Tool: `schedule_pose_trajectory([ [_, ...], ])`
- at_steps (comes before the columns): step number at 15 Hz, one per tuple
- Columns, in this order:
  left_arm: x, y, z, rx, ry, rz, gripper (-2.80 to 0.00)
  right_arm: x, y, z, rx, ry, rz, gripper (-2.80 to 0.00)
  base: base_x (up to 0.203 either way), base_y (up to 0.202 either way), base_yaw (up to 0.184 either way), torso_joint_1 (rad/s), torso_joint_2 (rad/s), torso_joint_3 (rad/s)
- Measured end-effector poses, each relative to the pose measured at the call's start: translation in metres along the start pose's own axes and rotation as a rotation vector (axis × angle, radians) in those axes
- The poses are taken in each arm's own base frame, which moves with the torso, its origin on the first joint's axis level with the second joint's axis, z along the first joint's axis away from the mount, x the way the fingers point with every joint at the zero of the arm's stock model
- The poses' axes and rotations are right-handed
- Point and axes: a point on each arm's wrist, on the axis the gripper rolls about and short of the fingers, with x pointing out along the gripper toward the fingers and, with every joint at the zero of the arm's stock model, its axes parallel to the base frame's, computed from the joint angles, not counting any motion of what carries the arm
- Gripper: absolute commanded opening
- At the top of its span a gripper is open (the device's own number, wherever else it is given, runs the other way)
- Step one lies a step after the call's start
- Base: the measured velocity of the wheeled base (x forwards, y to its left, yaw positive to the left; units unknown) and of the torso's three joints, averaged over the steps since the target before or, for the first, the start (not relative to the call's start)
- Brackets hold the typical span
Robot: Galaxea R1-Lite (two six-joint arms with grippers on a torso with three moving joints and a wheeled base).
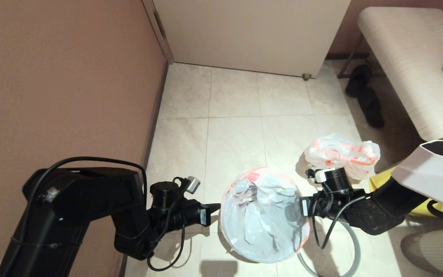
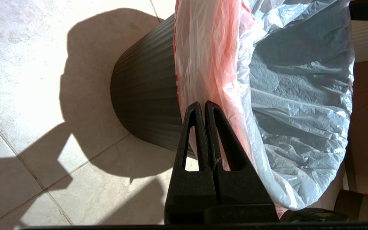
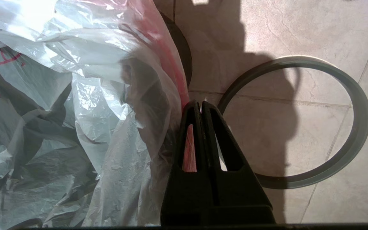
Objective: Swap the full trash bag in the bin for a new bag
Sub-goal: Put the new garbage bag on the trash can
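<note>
The black ribbed bin (image 2: 142, 92) stands on the tiled floor, lined with the limp new bag (image 1: 260, 215), whose orange-pink band folds over the rim. My left gripper (image 1: 217, 208) meets the bin's left rim; in the left wrist view it (image 2: 202, 103) is shut with its tips at that band. On the opposite rim my right gripper (image 1: 296, 209) is also shut, its tips (image 3: 199, 103) pinching the bag's edge (image 3: 171, 64). The bulging full trash bag (image 1: 340, 154) lies on the floor behind the right arm. The grey hoop (image 3: 359, 127) lies flat beside the bin.
A pink wall (image 1: 60, 84) runs close along the left, with a white door (image 1: 252, 34) ahead. A bench (image 1: 410, 61) stands at the right with black slippers (image 1: 367, 100) under it. A yellow fabric bag (image 1: 379, 181) sits behind the right arm.
</note>
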Motion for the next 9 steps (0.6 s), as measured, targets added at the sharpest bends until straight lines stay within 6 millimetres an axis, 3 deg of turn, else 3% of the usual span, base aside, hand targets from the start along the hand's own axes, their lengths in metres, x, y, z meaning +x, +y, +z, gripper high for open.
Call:
schedule_pose_trajectory([
  [6,0.0,0.0,0.0,0.002,-0.001,-0.002,-2.8,0.012,-0.006,-0.011,-0.003,0.034,-0.069,-2.8,0.0,0.0,0.0,0.0,0.0,0.0],
  [9,0.0,0.0,0.001,0.001,-0.005,-0.002,-2.8,-0.011,0.002,0.005,-0.003,-0.025,-0.053,-2.8,0.0,0.0,0.0,0.0,0.0,0.0],
])
